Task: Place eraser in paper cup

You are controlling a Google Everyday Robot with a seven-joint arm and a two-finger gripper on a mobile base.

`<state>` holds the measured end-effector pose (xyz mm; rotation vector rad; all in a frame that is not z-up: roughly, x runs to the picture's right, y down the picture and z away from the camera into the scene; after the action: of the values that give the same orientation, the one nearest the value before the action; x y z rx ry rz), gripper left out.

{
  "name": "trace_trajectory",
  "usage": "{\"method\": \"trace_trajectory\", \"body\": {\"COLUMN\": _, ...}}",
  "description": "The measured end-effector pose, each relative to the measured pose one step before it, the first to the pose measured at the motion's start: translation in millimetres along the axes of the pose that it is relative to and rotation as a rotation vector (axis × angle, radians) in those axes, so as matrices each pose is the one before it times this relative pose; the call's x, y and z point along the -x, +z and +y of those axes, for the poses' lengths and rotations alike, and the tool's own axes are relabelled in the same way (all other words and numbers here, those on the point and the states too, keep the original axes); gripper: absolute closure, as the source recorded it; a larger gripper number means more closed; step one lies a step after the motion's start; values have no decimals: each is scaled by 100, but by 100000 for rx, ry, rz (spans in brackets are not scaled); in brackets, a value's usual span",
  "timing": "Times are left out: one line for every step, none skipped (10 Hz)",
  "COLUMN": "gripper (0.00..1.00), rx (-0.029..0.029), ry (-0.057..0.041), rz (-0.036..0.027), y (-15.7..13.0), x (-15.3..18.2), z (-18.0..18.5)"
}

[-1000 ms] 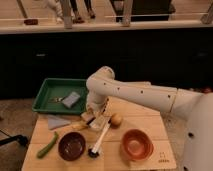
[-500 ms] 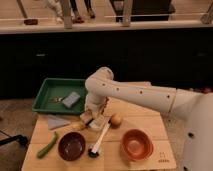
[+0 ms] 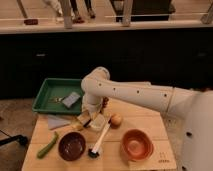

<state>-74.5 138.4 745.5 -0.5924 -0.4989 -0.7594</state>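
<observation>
My white arm reaches in from the right, and the gripper (image 3: 90,117) points down over the middle of the wooden table (image 3: 150,125). A pale paper cup (image 3: 98,123) sits right below and beside it, apparently on its side. A small tan block (image 3: 83,119) at the gripper's tip may be the eraser. I cannot tell whether it is held or lies on the table.
A green tray (image 3: 49,89) at the back left holds a grey block (image 3: 71,99). A grey cloth (image 3: 57,121), a green vegetable (image 3: 47,146), a dark bowl (image 3: 72,145), a long-handled brush (image 3: 99,142), an orange bowl (image 3: 136,144) and a round fruit (image 3: 116,119) lie on the table.
</observation>
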Motion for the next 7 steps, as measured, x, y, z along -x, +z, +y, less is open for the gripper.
{"method": "trace_trajectory", "body": {"gripper": 100, "rx": 1677, "ry": -2912, "rz": -786, "y": -301, "x": -161, "z": 527}}
{"method": "trace_trajectory", "body": {"gripper": 100, "rx": 685, "ry": -1721, "rz": -589, "y": -44, "x": -2, "z": 137}}
{"method": "trace_trajectory", "body": {"gripper": 100, "rx": 1671, "ry": -1954, "rz": -592, "y": 43, "x": -15, "z": 340}}
{"method": "trace_trajectory", "body": {"gripper": 100, "rx": 2781, "ry": -4368, "rz": -745, "y": 239, "x": 34, "z": 488}}
{"method": "trace_trajectory", "body": {"gripper": 100, "rx": 1247, "ry": -2753, "rz": -338, "y": 148, "x": -88, "z": 353}}
{"method": "trace_trajectory", "body": {"gripper": 100, "rx": 1845, "ry": -2580, "rz": -545, "y": 326, "x": 51, "z": 338}}
{"method": "trace_trajectory", "body": {"gripper": 100, "rx": 1496, "ry": -4539, "rz": -155, "y": 257, "x": 190, "z": 138}}
